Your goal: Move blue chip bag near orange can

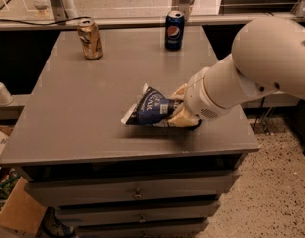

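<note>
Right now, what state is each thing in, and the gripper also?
blue chip bag: crumpled, right end held in the gripper.
orange can: upright, dented, back left corner.
Pepsi can: upright, back edge.
gripper: at the bag's right end, shut on it.
drawers: closed.

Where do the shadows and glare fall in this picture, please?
Camera view: light falls from above, so a dark shadow lies on the table just under the blue chip bag and the gripper, shut on the bag's right end; the orange can and the Pepsi can show faint highlights; the drawers below sit in gloom.
</note>
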`<action>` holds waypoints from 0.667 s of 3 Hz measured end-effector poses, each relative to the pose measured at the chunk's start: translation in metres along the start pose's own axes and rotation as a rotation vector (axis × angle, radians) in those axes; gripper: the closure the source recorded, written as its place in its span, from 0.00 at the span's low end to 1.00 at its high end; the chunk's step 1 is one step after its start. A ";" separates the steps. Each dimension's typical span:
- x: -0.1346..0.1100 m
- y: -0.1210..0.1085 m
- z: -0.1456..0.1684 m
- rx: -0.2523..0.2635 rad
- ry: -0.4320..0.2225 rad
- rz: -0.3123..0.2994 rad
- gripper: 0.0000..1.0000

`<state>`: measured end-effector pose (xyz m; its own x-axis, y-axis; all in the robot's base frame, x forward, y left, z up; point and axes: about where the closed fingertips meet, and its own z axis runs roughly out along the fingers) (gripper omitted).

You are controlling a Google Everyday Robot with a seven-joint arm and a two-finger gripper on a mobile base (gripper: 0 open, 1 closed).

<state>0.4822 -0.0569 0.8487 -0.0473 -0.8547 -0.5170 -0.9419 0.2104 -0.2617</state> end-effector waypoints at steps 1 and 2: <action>-0.032 -0.039 0.006 0.084 -0.108 -0.043 1.00; -0.062 -0.071 0.024 0.133 -0.177 -0.078 1.00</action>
<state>0.5602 -0.0078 0.8799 0.0940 -0.7765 -0.6230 -0.8877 0.2180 -0.4056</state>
